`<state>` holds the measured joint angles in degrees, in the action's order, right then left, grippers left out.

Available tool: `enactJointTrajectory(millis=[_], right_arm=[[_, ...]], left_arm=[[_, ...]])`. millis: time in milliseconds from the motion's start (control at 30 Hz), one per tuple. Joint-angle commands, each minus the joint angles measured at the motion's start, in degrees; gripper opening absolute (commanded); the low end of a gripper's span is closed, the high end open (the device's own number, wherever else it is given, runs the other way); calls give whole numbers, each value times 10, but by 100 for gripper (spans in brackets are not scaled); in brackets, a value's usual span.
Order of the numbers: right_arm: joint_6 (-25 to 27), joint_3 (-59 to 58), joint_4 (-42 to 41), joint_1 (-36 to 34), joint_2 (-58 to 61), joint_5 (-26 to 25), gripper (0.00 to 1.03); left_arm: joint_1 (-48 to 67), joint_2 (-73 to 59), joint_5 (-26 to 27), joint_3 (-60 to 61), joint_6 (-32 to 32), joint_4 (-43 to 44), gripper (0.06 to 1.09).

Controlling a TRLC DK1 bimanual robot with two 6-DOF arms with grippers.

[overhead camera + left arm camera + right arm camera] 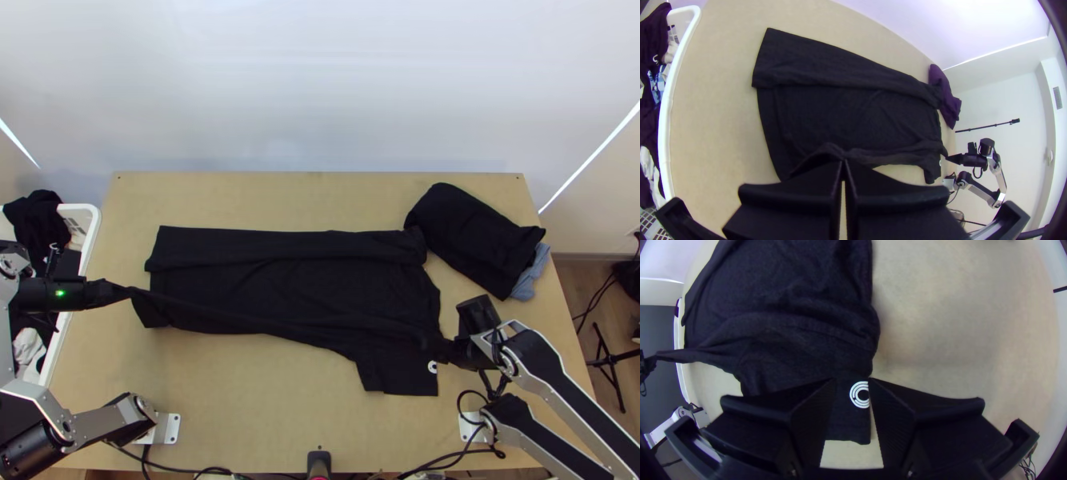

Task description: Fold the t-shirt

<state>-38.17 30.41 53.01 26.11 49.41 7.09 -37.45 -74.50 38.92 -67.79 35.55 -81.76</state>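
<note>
The right gripper (448,350) stands with its fingers (811,418) apart over the sleeve (849,429) of a dark t-shirt (787,298), a white concentric-ring print (854,394) between them, while the left gripper (114,293) pinches a stretched end of the cloth

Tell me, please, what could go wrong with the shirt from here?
The shirt is stretched narrow towards the left gripper, so more pull may drag it crooked. The right gripper looks open, so its end might stay down. The sleeve sticks out and may be left outside the fold.
</note>
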Motion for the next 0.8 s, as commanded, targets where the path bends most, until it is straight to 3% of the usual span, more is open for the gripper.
enactJointTrajectory(millis=[0,433,533,767], right_arm=[[-1,-22,-37,5,14,0,35],[5,-40,-78,-1,53,0,35],[6,-40,-87,-5,63,-1,25],[9,-44,-94,-14,68,-1,25]], left_arm=[[0,1,0,-1,0,-1,9],[2,1,0,-9,-4,-1,9],[2,1,0,-15,-5,-1,9],[2,0,-1,-14,-6,-2,9]])
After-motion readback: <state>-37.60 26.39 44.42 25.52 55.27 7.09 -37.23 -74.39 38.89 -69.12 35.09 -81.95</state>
